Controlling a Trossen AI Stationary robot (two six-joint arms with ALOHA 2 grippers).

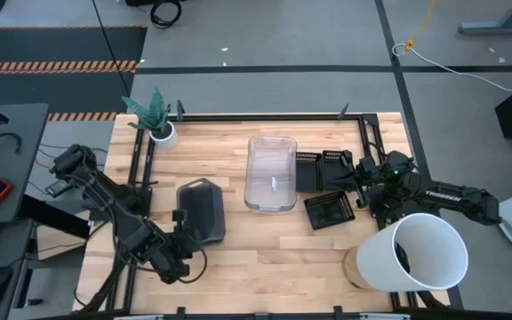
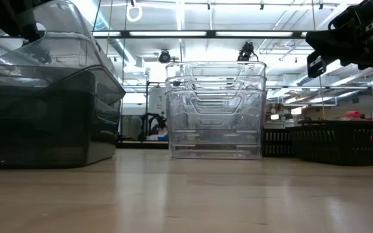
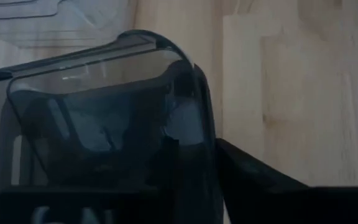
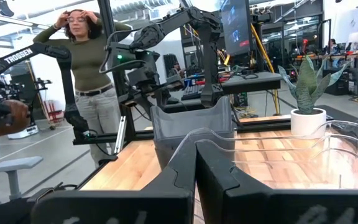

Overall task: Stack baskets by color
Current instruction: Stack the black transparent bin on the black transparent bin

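Observation:
A smoky dark grey basket [image 1: 203, 212] [image 2: 44, 116] sits tilted in another left of the table's middle. My left gripper [image 1: 183, 222] [image 3: 197, 146] is at its left rim, shut on the wall. A nested stack of clear baskets [image 1: 271, 172] [image 2: 215, 110] stands at mid-table. To its right are black slotted baskets [image 1: 318, 169], with one more [image 1: 330, 211] lying askew nearer the front. My right gripper [image 1: 349, 180] [image 4: 195, 149] hangs shut above the black ones and holds nothing. My left gripper has the smoky basket's left side wall [image 3: 205, 118], close to a rounded corner. One finger [image 3: 169, 168] is inside the basket and the other [image 3: 253, 177] outside. The fingers slant down from the table's near left. The basket is tilted, resting in another smoky basket.
A big white bucket [image 1: 420, 253] lies at the near right corner. A small white plant pot [image 1: 160, 133] stands at the far left. Black rails [image 1: 265, 116] frame the table. A person [image 4: 89, 68] stands beyond the table's left side. Bare wood shows along the near edge.

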